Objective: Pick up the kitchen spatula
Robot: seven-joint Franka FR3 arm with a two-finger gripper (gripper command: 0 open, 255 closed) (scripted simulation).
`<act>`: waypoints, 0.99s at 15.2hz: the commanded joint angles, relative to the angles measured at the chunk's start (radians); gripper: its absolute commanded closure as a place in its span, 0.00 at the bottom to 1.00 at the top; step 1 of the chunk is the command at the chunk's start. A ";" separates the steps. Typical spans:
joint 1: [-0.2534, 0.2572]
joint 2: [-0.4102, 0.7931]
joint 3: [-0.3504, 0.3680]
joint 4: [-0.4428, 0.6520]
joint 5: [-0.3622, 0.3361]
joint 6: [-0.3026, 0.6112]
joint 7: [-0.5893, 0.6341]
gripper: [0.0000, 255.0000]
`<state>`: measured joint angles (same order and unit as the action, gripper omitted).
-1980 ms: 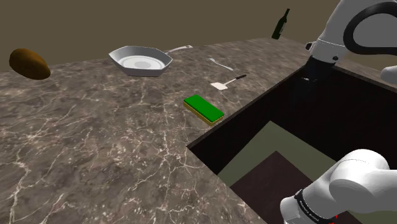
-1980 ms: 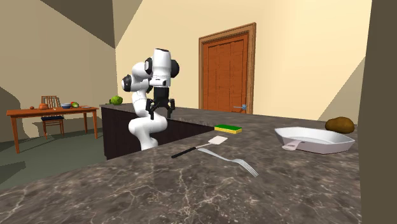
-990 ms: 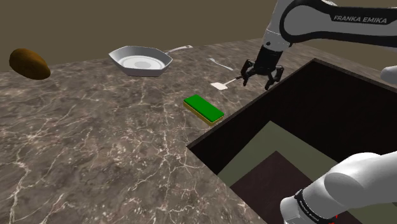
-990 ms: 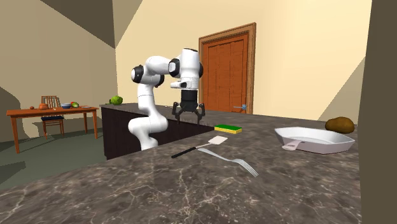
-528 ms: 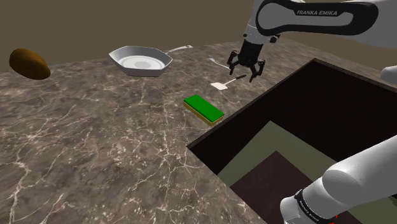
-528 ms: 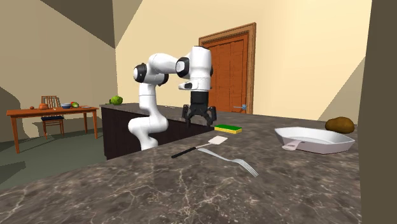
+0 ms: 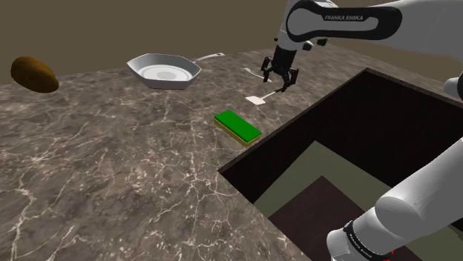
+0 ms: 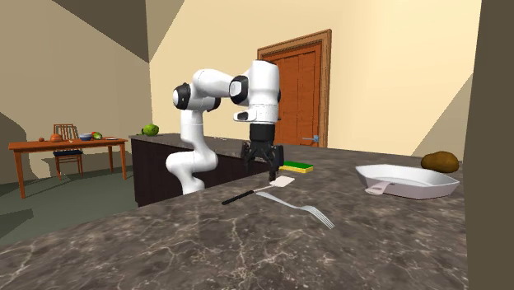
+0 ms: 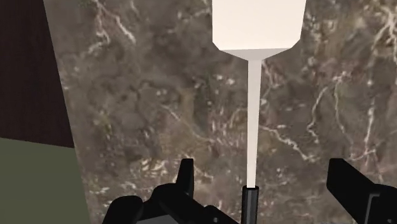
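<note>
A: The gripper (image 9: 267,186) first. How do its fingers (image 9: 347,182) stand?

B: There are two of them, spread wide and clasping nothing. The one spatula (image 9: 253,114) lies flat on the stone between them. Its black grip is at the hand, nearer one finger than the other, and I can see it touching neither. Its pale shaft runs away to a broad white blade.

A: And seen from outside?

B: In the shoulder view the gripper (image 7: 279,81) points down over the handle end of the spatula (image 7: 257,99). The spatula rests on the brown marbled counter (image 7: 111,170), near the edge of a dark-walled recess (image 7: 349,141). In the second exterior view the gripper (image 8: 262,167) hangs low over the counter (image 8: 206,247), close by the spatula (image 8: 257,192).

A: What else is on that counter?

B: One of each — here are four of the things:
- A fork (image 7: 258,73) lies just beyond the spatula.
- A green sponge (image 7: 237,124) lies on the near side of the spatula, beside the recess edge.
- A pale pan (image 7: 163,71) with a long handle sits well off towards the shoulder view's left.
- A brown lump (image 7: 34,74) lies farther left than the pan.

A: And the room behind?

B: One wooden door (image 8: 292,91) behind the arm, and one table (image 8: 66,146) with one chair (image 8: 66,132) at the second exterior view's left.
</note>
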<state>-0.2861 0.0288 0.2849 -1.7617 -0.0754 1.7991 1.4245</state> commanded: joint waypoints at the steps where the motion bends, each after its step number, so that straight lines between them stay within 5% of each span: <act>1: 0.000 0.004 0.000 -0.024 -0.002 0.028 0.007 0.00; 5: 0.000 0.006 0.000 -0.056 -0.003 0.062 0.009 0.00; 6: 0.000 0.007 0.000 -0.056 -0.004 0.063 0.009 1.00; 15: 0.000 0.006 0.000 -0.056 -0.003 0.062 0.009 1.00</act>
<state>-0.2858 0.0355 0.2850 -1.8169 -0.0788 1.8612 1.4340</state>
